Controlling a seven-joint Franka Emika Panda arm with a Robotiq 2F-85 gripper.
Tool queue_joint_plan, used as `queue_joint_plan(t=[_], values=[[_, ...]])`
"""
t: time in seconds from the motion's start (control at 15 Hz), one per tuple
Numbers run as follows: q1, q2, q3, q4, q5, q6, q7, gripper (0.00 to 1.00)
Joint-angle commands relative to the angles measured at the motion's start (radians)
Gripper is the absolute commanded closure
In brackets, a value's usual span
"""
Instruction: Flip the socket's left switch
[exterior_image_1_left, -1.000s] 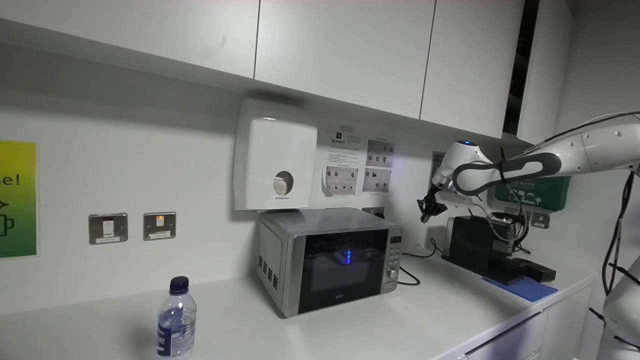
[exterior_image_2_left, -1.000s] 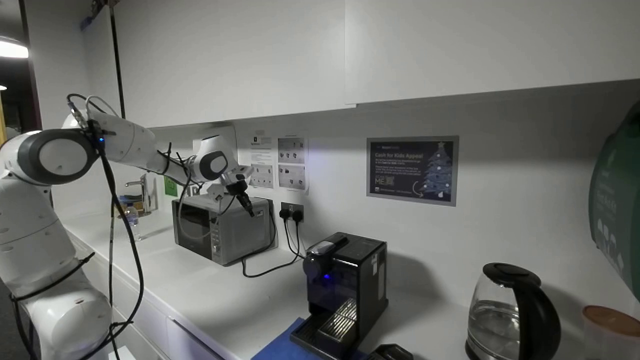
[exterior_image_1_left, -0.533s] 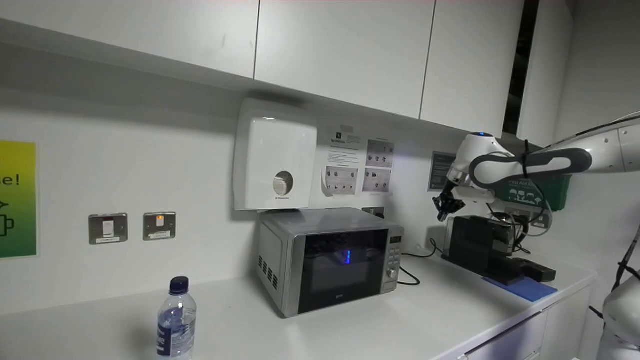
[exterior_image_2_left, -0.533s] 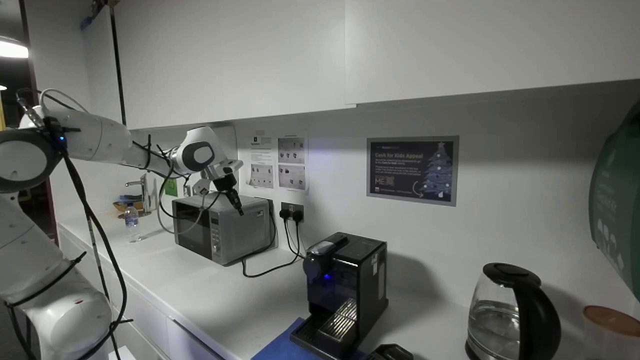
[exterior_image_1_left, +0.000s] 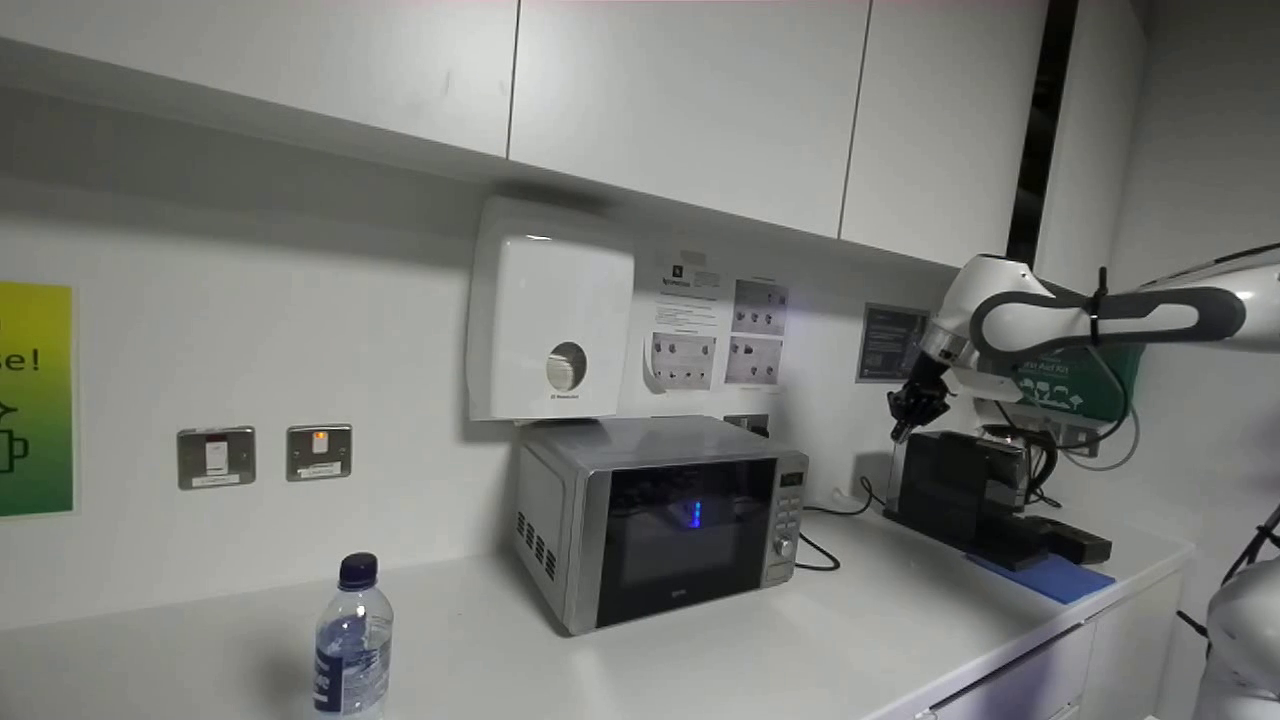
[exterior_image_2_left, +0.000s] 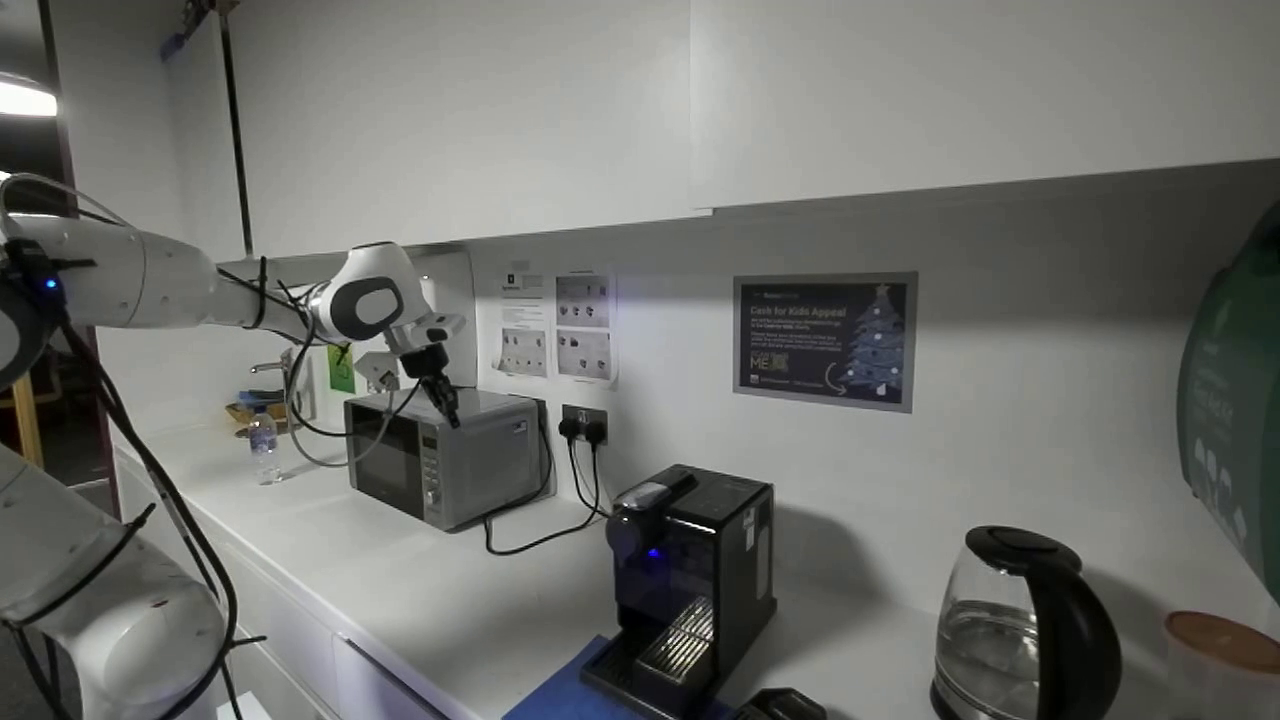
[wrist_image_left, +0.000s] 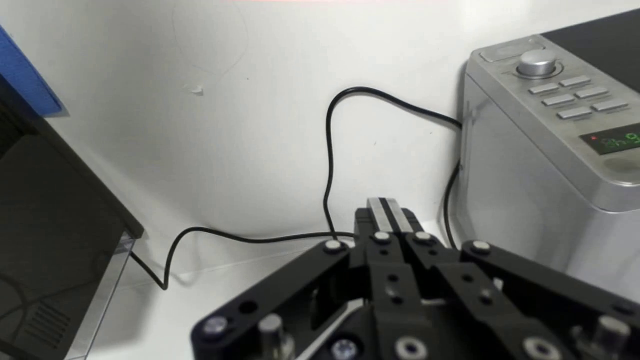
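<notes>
Hand (wrist_image_left: 390, 214) fully closed, gripping nothing, slanting downward above the bench (wrist_image_left: 265, 175) near the microwave (wrist_image_left: 525, 185), and apart from the wall socket (exterior_image_2_left: 584, 412) with its two black plugs (exterior_image_2_left: 596, 432).

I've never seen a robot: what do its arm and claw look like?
The arm is rounded and white, with dark grey bands, a blue light and black cables. The gripper is mostly black, with jointed links, silvery screws and pale fingertip strips.

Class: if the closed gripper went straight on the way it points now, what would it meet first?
Angled downward, the gripper would probably meet the white counter first, close to the black cable; depth is unclear, so it might touch the cable instead.
</notes>
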Motion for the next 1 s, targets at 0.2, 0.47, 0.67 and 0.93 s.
queue_joint_plan(t=[0.2,0.47,0.67,0.93], values=[[0.047,-0.136,-0.026,-0.073,0.108,0.029,-0.196,1.0],[0.068,-0.17,-0.035,-0.087,0.158,0.038,-0.258,0.66],[0.083,-0.177,-0.048,-0.094,0.204,0.059,-0.291,0.44],[0.106,-0.167,-0.071,-0.091,0.276,0.093,-0.334,0.15]])
